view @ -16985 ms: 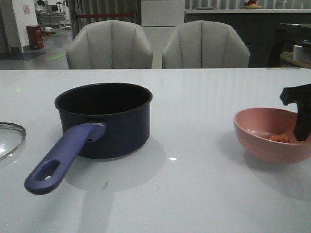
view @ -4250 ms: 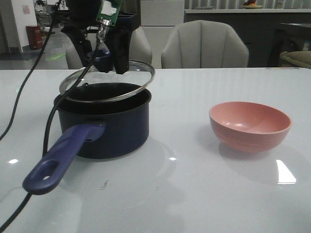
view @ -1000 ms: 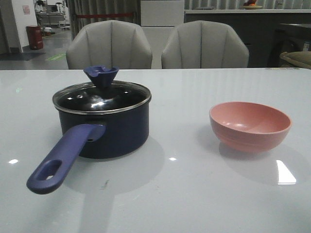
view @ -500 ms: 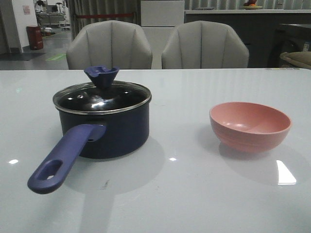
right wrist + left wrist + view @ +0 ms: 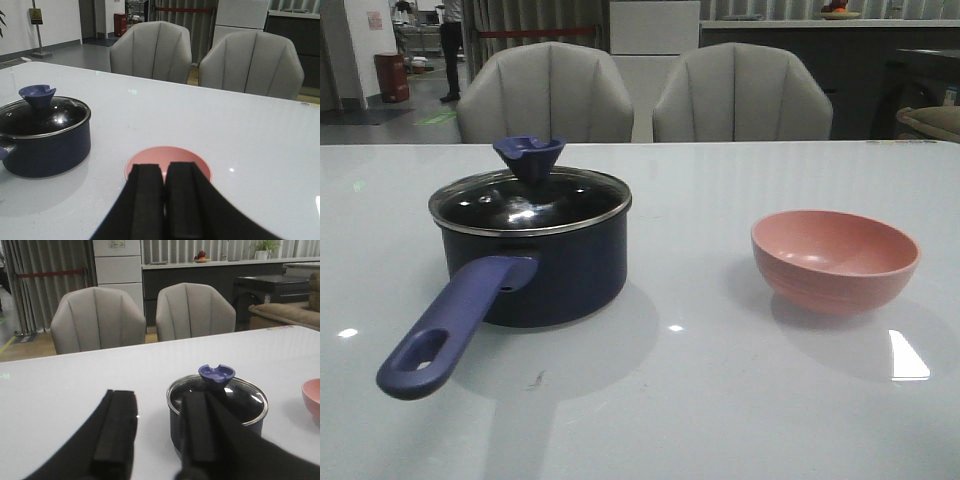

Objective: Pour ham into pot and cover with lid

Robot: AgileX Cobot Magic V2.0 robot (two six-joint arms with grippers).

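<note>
On the table (image 5: 720, 400) the lid (image 5: 530, 198) covers the pot (image 5: 535, 265); left gripper (image 5: 157, 432) is spread and empty, right gripper (image 5: 165, 197) is closed and empty.

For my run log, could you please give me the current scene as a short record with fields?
pot: dark navy, on the table, handle towards the camera in the front view
lid: seated on the pot, blue knob up
ham: not visible; pot contents hidden
bowl: pink, upright, to the right of the pot, apart from it, looks empty
left gripper: open, holding nothing
right gripper: shut, holding nothing
chairs: two grey ones behind the table
</note>
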